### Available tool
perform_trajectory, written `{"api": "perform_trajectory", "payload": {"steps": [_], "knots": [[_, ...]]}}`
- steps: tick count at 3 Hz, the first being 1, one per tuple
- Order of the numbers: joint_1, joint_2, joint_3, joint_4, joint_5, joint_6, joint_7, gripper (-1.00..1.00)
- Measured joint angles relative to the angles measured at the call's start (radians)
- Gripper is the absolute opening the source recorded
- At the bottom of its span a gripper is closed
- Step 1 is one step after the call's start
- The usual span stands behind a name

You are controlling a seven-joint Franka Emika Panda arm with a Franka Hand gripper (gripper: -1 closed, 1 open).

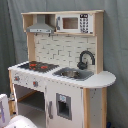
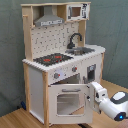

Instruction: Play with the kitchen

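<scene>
The kitchen (image 1: 65,75) (image 2: 60,60) is a tall white and light-wood toy with a black-red hob (image 2: 52,59), a black faucet (image 2: 75,39), a sink (image 1: 72,73), a grey hood (image 2: 48,20) and knobs (image 2: 56,75). Its windowed oven door (image 2: 67,102) hangs open, and the oven cavity (image 1: 31,101) shows dark. In the second exterior view my gripper (image 2: 92,95) is at the open door's right edge. My white arm (image 2: 112,104) reaches in from the second exterior view's lower right. In the first exterior view only white arm parts (image 1: 4,109) show at the lower left.
A narrow cupboard door with a small window (image 1: 64,106) stays shut beside the oven. A microwave (image 1: 74,23) sits on the top shelf. The kitchen stands on a wooden floor (image 2: 15,119) before a grey curtain (image 2: 112,25).
</scene>
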Motion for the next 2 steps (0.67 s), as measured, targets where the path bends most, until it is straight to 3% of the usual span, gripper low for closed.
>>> {"api": "perform_trajectory", "payload": {"steps": [2], "knots": [[-0.140, -0.010, -0.004, 0.010, -0.028, 0.152, -0.052, 1.00]]}}
